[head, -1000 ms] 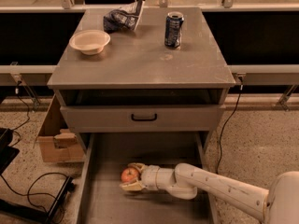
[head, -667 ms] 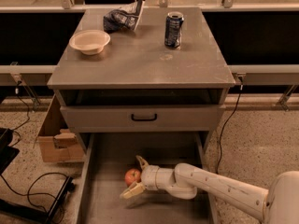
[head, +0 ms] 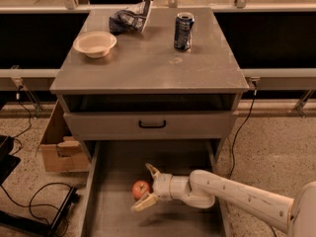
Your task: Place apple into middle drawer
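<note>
The apple point(head: 140, 188) is small, round and red-orange. It rests on the flat floor of the wide grey pulled-out drawer point(head: 183, 158) below the cabinet. My gripper point(head: 146, 186) is inside the drawer, just right of the apple. Its two pale fingers point(head: 143, 203) are spread wide, one behind the apple and one in front of it, and neither grips it. My white arm reaches in from the lower right.
A grey drawer front with a black handle point(head: 152, 124) sits above the open drawer. On the cabinet top stand a soda can point(head: 183, 31), a beige bowl point(head: 95, 44) and a crumpled chip bag point(head: 129, 17). A cardboard box point(head: 58, 144) and cables lie on the floor at left.
The fingers were closed around the apple a second ago. They have opened wide and let the apple go onto the drawer floor.
</note>
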Robot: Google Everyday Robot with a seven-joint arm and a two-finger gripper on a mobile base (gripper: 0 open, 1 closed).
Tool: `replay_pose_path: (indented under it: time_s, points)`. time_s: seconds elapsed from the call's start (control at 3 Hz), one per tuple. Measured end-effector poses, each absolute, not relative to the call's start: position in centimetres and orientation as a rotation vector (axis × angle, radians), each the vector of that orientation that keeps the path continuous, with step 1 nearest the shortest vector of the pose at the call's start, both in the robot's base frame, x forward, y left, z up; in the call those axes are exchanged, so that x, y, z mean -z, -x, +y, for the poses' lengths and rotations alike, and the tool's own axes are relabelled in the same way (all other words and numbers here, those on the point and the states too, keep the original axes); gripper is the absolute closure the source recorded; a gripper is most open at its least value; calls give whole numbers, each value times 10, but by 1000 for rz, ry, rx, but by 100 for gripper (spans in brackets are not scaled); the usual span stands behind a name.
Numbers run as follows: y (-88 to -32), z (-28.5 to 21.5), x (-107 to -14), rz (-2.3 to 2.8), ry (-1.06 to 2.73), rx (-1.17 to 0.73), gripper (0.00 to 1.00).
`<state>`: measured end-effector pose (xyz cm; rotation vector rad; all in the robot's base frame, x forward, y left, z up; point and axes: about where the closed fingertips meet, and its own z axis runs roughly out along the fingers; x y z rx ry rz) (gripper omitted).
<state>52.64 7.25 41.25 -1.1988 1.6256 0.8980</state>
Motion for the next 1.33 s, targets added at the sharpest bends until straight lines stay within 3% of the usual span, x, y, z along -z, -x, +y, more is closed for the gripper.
replay_pose_path:
  time_s: [0.67, 1.33]
  points:
    - [-433, 4, -453, 1741, 1499, -865, 0]
    - [-409, -17, -501, 1743, 1668, -751, 0]
